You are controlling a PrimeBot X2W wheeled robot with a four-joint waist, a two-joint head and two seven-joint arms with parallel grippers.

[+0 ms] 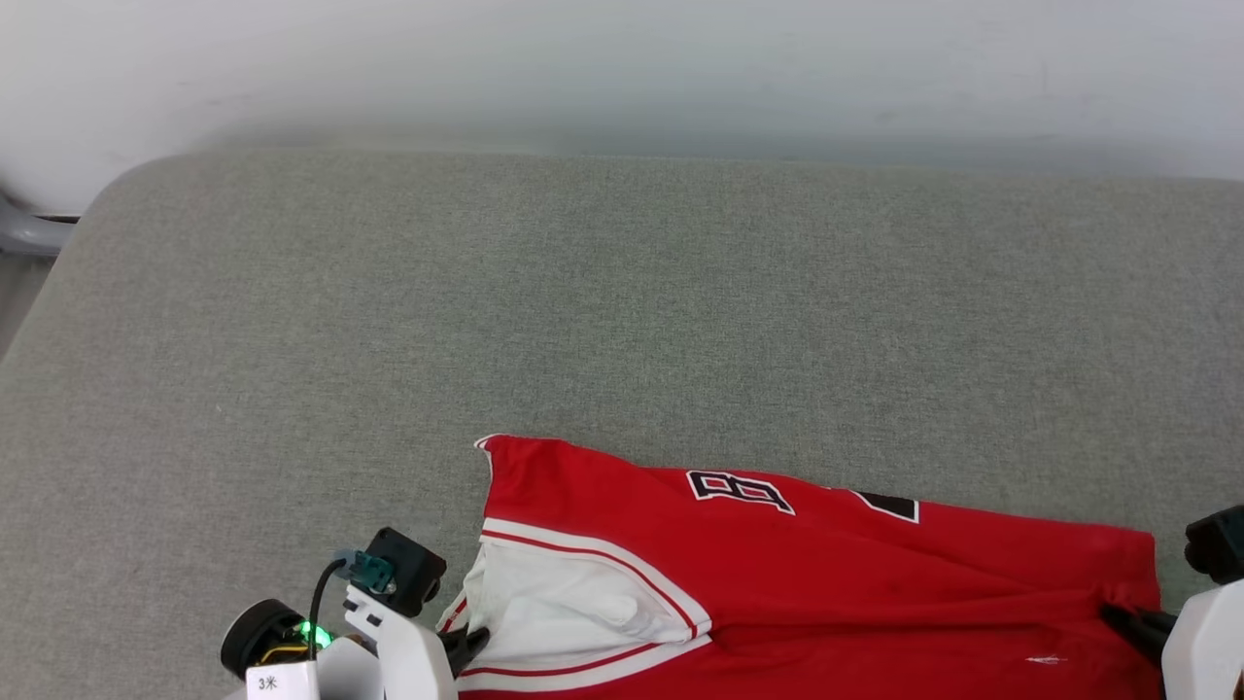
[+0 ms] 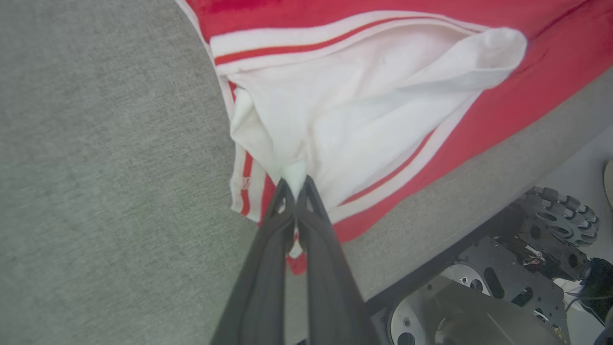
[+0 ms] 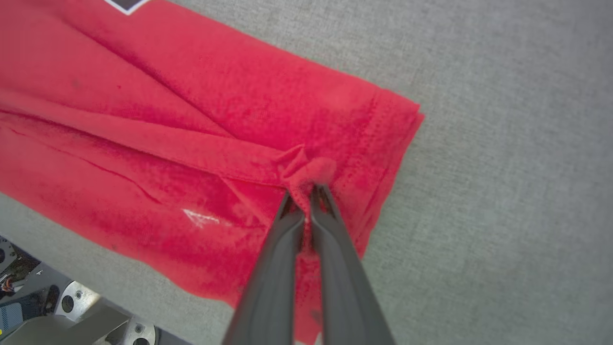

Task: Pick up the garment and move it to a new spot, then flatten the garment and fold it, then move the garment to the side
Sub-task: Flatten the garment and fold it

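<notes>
Item: garment (image 1: 826, 574), red jersey T-shirt. It lies folded lengthwise and creased on the grey fabric surface (image 1: 486, 292), at the near edge, about 5 o'clock in the head view. Its length runs from 9 to 3 o'clock, and its lower part is cut off by the frame.
- Lettering (image 1: 739, 489): black and white, partly visible toward 12 o'clock on the red face.
- White sleeve (image 1: 573, 603): at the garment's 9 o'clock end, bordered by red-and-white striped trim and folded loosely over itself.

Left gripper (image 1: 474, 642): at 7 o'clock in the head view. Its jaws are closed on a pinch of the white sleeve cloth near the striped trim, seen clearly in the left wrist view (image 2: 296, 184).

Right gripper (image 1: 1118, 614): at 4 o'clock in the head view. Its jaws are closed on a bunched fold of red cloth close to the hem corner (image 3: 306, 191), with creases radiating from the pinch.

Surroundings: a white wall (image 1: 622, 68) at 12 o'clock beyond the surface. The robot's wheeled base (image 2: 560, 220) is at 4 o'clock in the left wrist view.
</notes>
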